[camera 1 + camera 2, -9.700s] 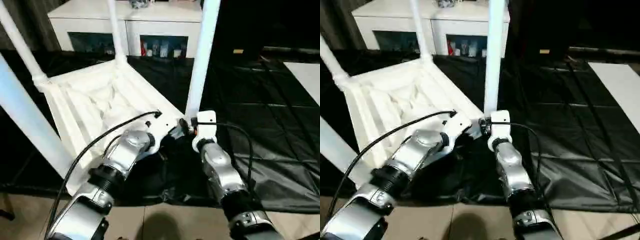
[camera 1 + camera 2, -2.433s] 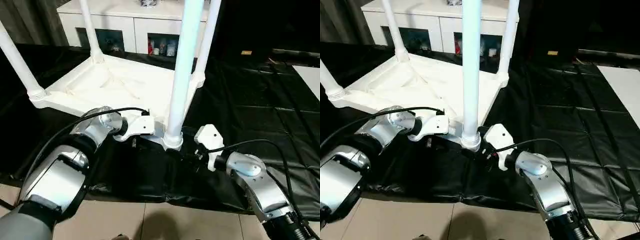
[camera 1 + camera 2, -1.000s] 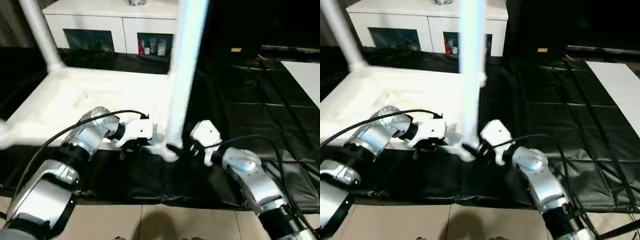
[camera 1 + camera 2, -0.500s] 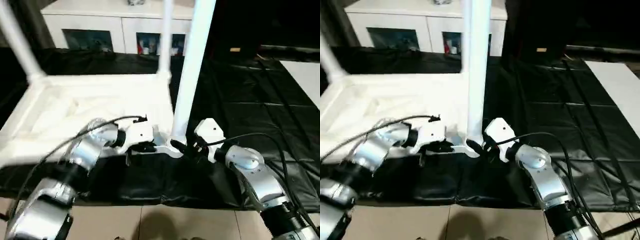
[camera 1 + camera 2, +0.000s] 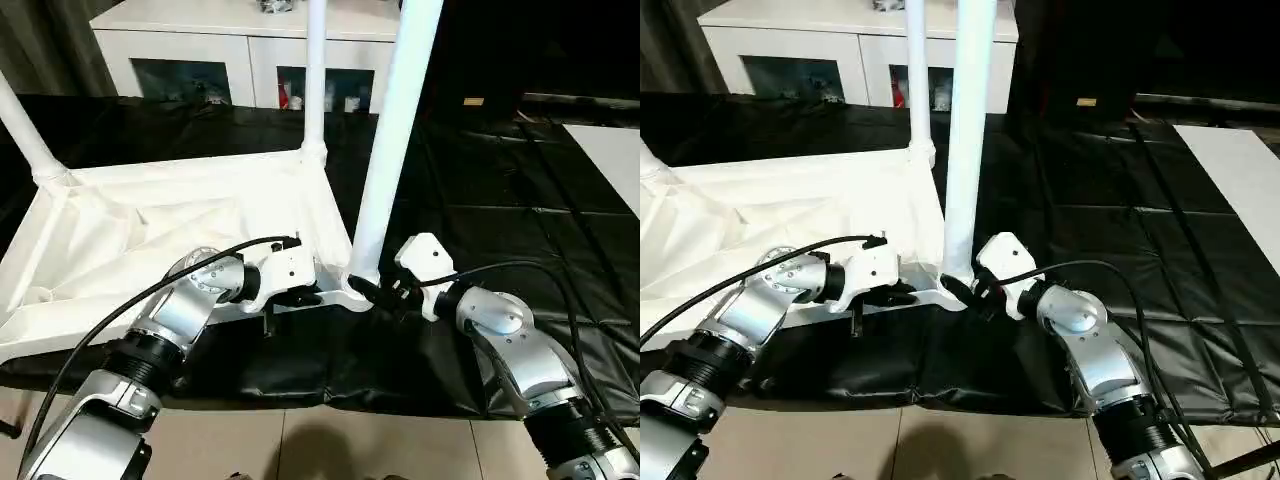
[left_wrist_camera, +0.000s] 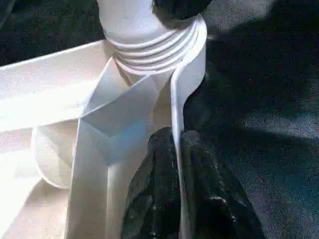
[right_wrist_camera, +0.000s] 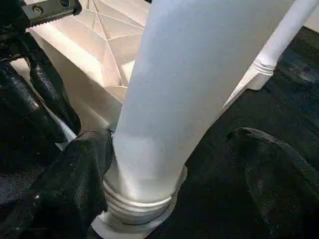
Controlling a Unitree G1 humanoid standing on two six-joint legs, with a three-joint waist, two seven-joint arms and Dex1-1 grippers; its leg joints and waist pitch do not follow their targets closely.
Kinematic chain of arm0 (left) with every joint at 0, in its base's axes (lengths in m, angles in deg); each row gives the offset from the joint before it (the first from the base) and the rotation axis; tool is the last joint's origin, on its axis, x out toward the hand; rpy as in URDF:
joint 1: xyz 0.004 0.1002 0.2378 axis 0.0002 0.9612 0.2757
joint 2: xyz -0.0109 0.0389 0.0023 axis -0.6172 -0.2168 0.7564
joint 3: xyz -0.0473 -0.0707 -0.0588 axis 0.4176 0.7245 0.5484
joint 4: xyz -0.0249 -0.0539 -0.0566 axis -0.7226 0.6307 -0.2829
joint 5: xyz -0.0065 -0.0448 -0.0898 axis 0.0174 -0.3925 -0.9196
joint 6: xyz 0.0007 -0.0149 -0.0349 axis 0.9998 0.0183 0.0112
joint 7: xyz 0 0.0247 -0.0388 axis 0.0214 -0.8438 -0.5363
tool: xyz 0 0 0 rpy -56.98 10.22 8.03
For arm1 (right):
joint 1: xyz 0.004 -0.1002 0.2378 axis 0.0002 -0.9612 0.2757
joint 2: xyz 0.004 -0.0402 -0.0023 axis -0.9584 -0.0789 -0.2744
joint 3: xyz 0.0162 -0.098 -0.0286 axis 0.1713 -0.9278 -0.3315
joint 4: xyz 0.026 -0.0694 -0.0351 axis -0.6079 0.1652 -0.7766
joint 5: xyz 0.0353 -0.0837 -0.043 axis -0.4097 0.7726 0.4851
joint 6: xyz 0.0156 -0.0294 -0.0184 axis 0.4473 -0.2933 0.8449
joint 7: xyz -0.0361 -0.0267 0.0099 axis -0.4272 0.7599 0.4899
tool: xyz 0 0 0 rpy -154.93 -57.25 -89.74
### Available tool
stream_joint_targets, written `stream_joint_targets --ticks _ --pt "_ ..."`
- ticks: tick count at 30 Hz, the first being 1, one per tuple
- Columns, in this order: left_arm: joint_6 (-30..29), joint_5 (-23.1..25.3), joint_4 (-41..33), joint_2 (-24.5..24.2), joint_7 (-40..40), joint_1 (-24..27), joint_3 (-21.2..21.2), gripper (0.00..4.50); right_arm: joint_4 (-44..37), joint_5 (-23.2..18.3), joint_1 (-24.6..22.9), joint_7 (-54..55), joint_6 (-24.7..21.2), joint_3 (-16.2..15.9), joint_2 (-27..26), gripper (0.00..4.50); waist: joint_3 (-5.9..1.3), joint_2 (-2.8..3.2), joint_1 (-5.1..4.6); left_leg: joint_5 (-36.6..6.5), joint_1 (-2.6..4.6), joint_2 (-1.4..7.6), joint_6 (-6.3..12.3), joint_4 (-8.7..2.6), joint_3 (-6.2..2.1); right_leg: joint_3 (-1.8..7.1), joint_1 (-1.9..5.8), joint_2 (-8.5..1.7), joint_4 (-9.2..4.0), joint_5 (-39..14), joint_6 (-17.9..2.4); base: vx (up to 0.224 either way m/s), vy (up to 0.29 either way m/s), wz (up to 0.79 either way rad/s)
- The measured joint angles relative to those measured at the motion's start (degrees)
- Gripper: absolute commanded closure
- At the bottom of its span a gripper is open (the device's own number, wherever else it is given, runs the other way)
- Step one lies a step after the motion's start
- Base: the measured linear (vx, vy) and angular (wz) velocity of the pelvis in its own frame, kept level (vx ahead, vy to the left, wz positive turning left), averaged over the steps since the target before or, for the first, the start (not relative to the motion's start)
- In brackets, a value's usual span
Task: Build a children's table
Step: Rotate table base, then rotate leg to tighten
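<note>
Between the right gripper's (image 7: 169, 164) open jaws, the upright near leg (image 5: 385, 170) rises; left gripper (image 6: 172, 194) pinches the tabletop's rim (image 6: 175, 104).

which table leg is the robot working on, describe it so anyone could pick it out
On the black-covered work table lies the upturned white children's table, legs pointing up. The one is the near-corner leg, closest to the robot, its base between both grippers; the others stand farther back.

The children's table (image 5: 150, 235) lies upside down, left of centre in the head view, its white ribbed underside facing up. 3 tapered white legs rise from corner sockets: the nearest leg (image 5: 390, 150) at centre, a far leg (image 5: 314, 75) behind it, another leg (image 5: 28, 135) at upper left.
</note>
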Motion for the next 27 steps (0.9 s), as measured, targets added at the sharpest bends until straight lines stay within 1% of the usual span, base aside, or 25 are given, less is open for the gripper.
stream_joint_targets --ticks 2,7,9,13,15,20,24,27 --pt "-0.12 0.19 0.02 -0.66 -0.05 0.58 0.0 3.83 -0.03 0.01 -0.01 0.29 -0.13 0.29 0.01 0.36 0.0 0.01 0.05 0.0 0.0 0.0 0.0 -0.01 0.0 0.0 -0.01 0.0 0.0 0.0 0.0 0.0 0.0 0.0" --pt "-0.12 0.11 0.66 -2.36 -0.42 1.53 0.17 3.83 -0.27 -0.06 -0.44 0.3 -0.28 1.15 0.32 0.36 0.0 0.01 0.62 0.0 0.01 0.0 0.0 0.0 -0.01 -0.01 -0.03 0.0 -0.01 0.0 0.0 0.0 0.0 0.0" --pt "-0.14 -0.12 0.66 -2.47 -0.3 1.53 0.18 4.11 -0.73 -0.37 -0.86 0.0 -0.37 1.44 0.54 0.36 0.0 0.01 0.69 0.0 0.02 0.0 0.0 -0.01 -0.01 -0.01 -0.03 0.0 -0.02 0.0 0.0 0.0 0.0 0.0" --pt "0.3 -1.03 0.88 -2.52 -0.1 1.58 0.37 4.29 -1.3 -2.32 -1.79 -1.79 -0.94 2.15 1.3 0.36 0.01 0.02 0.72 0.0 -0.01 0.0 0.0 -0.04 -0.01 -0.01 -0.05 0.0 -0.03 0.0 -0.01 0.0 0.0 0.0" --pt "0.93 -1.06 1.09 -2.03 -0.06 1.58 0.52 4.45 -2.43 -3.25 -3.11 -4.18 -1.45 2.48 2.9 0.36 0.01 0.04 0.97 0.0 -0.01 -0.01 0.0 -0.04 0.0 -0.01 -0.04 -0.05 -0.03 0.01 -0.03 0.0 0.0 0.0" --pt "1.19 -1.61 1.29 -1.56 0.35 1.59 0.6 4.45 -2.95 -4.5 -3.89 -7.38 -2.08 2.58 4.57 0.36 0.04 0.17 1.01 0.0 -0.1 -0.01 0.0 -0.05 0.02 -0.01 -0.06 -0.05 -0.03 0.03 -0.06 0.0 0.0 0.0" --pt "1.5 -1.74 1.6 -1.45 0.59 1.58 0.61 4.45 -3.0 -4.53 -3.9 -7.76 -2.13 3.22 4.96 0.36 0.0 0.27 1.02 0.0 -0.09 -0.02 0.0 -0.06 0.02 -0.01 -0.05 -0.06 -0.03 0.0 -0.02 0.0 0.0 0.0" --pt "2.46 -1.73 2.75 -1.01 0.64 1.21 0.61 4.45 -2.99 -4.57 -3.89 -7.89 -2.18 3.8 5.8 0.36 -0.1 0.46 1.26 0.0 -0.09 -0.03 0.0 -0.06 0.03 -0.01 -0.05 -0.08 -0.04 -0.03 0.02 0.0 0.0 0.0"
